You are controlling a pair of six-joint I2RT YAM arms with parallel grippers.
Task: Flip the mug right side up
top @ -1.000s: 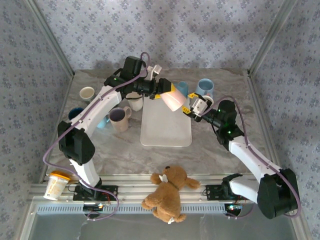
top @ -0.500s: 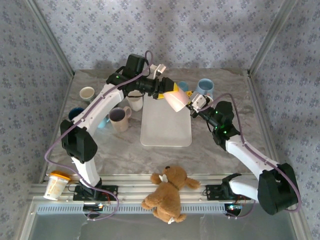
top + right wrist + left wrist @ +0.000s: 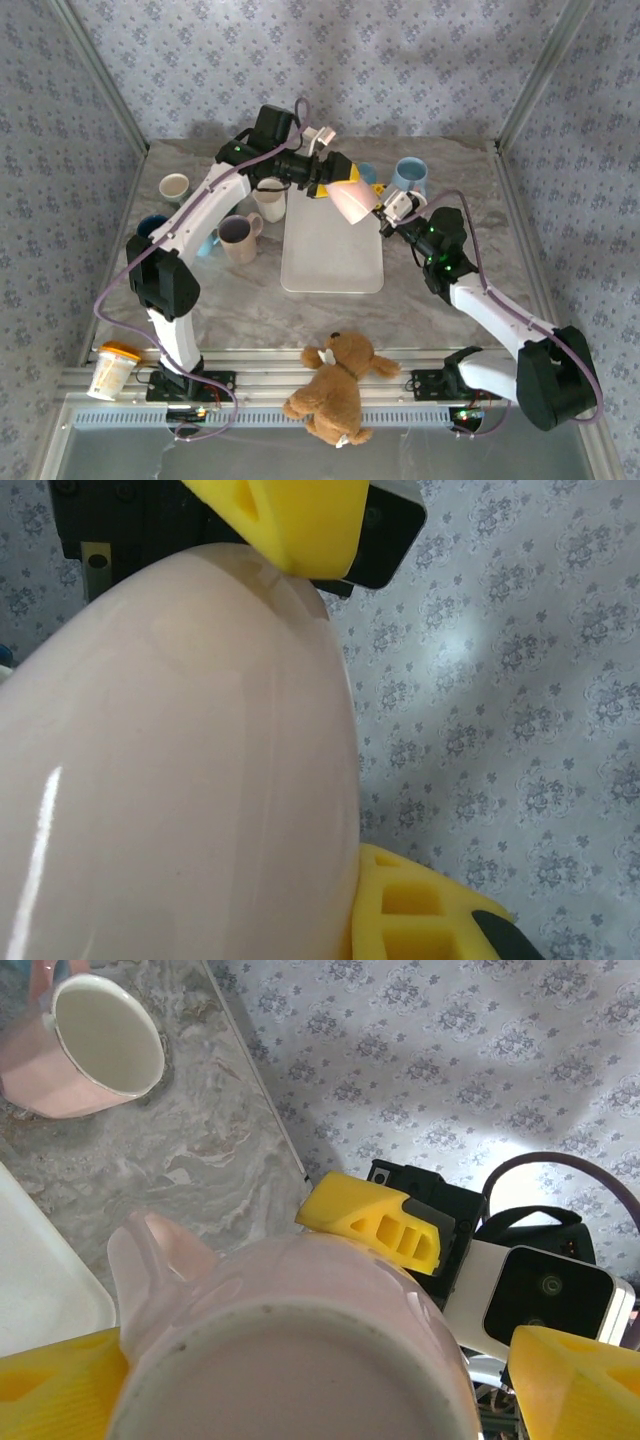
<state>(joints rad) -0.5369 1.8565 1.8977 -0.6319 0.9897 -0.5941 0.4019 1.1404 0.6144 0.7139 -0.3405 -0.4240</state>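
The pale pink mug (image 3: 352, 200) hangs tilted in the air over the far end of the white tray (image 3: 330, 262). Its base (image 3: 290, 1360) faces my left wrist camera and its handle sticks out to the left there. My left gripper (image 3: 338, 184) straddles the base with its jaws wide, open, and a gap shows beside its right finger (image 3: 580, 1380). My right gripper (image 3: 384, 208) has come in from the other side and is shut on the mug's wall (image 3: 170, 760). One yellow finger (image 3: 420, 920) lies against the outside; the other is hidden.
Several other mugs stand upright around the tray: cream (image 3: 175, 186), white (image 3: 270, 204) and mauve (image 3: 238, 238) on the left, blue ones (image 3: 410, 177) at the back right. A teddy bear (image 3: 335, 385) and a tipped paper cup (image 3: 113, 368) lie on the near rail.
My right gripper moved up to the mug and closed on its wall. My left gripper's jaws widened off the mug. The mug shifted slightly right.
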